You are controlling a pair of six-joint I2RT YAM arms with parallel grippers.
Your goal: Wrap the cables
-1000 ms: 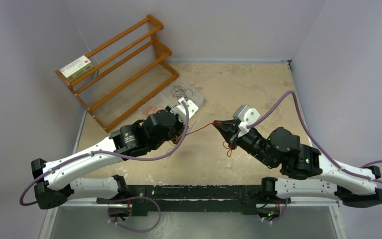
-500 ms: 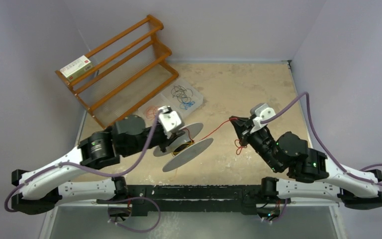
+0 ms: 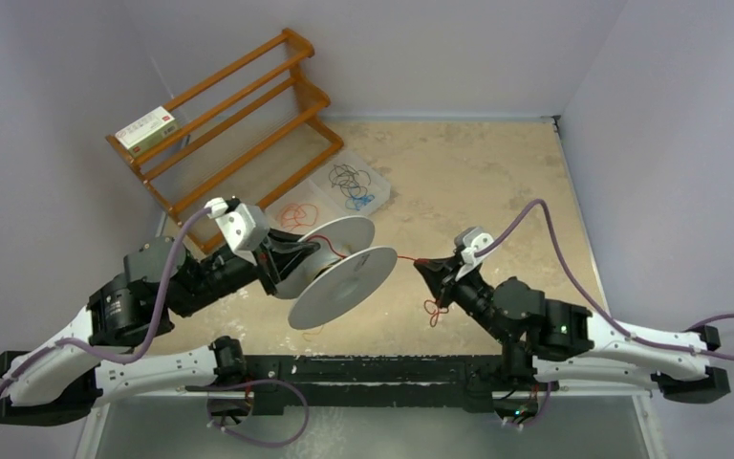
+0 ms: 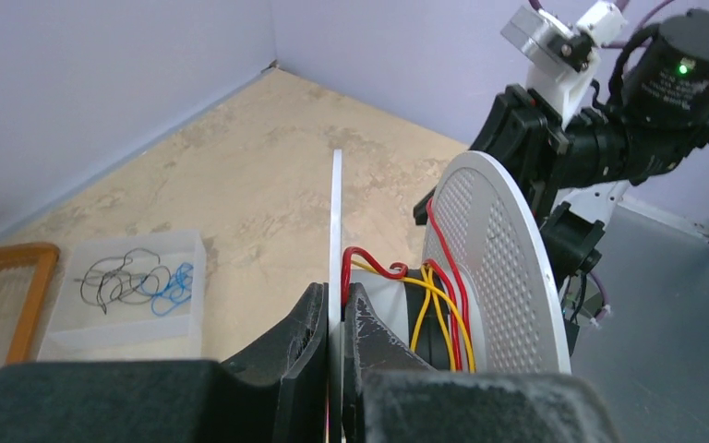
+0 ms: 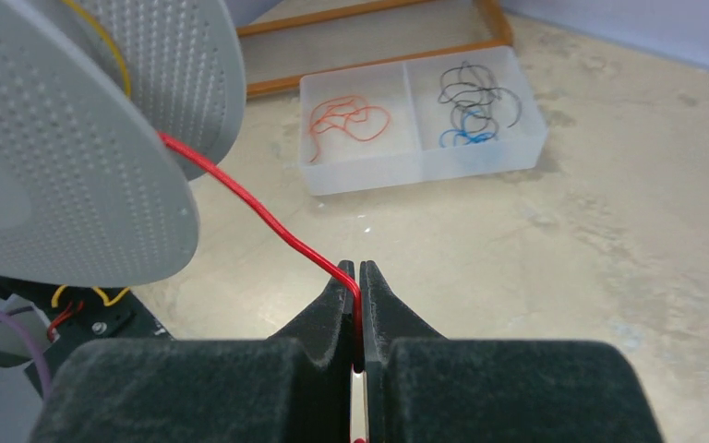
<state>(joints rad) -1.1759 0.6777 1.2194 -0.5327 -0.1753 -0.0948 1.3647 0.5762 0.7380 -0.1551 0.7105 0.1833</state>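
One spool [image 3: 342, 284], one red cable [image 5: 268, 221], two claws [image 3: 284, 262] [image 3: 420, 269]

Thin red cable [image 5: 268, 226], taut between grey spool [image 5: 74, 166] and right gripper [image 5: 358, 275]

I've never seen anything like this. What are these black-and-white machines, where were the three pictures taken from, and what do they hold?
Two robot arms stand at a sandy table. One picture looks down from above; the others come from a camera on each wrist. The left gripper clamps one disc of a perforated grey spool; the right gripper pinches a thin red wire running to it. Farther back are a clear two-compartment tray of loose wires and a wooden rack.
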